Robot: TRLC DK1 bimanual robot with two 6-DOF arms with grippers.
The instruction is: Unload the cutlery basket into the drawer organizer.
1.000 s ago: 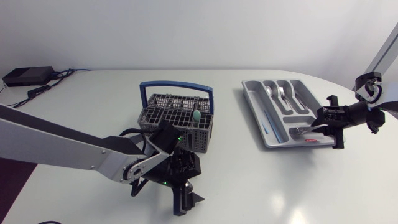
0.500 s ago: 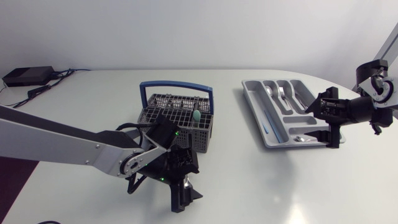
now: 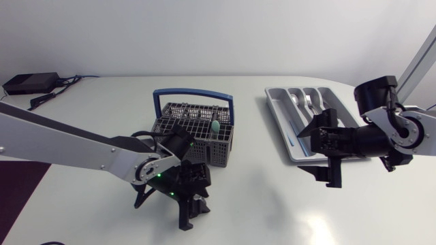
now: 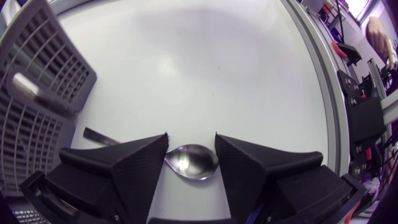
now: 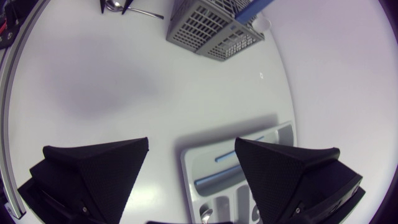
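So, left gripper sits part open astride the spoon on bare table beside the basket — right gripper is wide open, empty, over the organizer's edge.

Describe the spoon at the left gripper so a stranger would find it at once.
Find the grey cutlery basket with the blue handle. Beside it, over the table, is the left gripper, and the spoon lies flat between its fingers. Unlike the cutlery in the basket or organizer, it alone lies on the bare table, handle pointing toward the basket.
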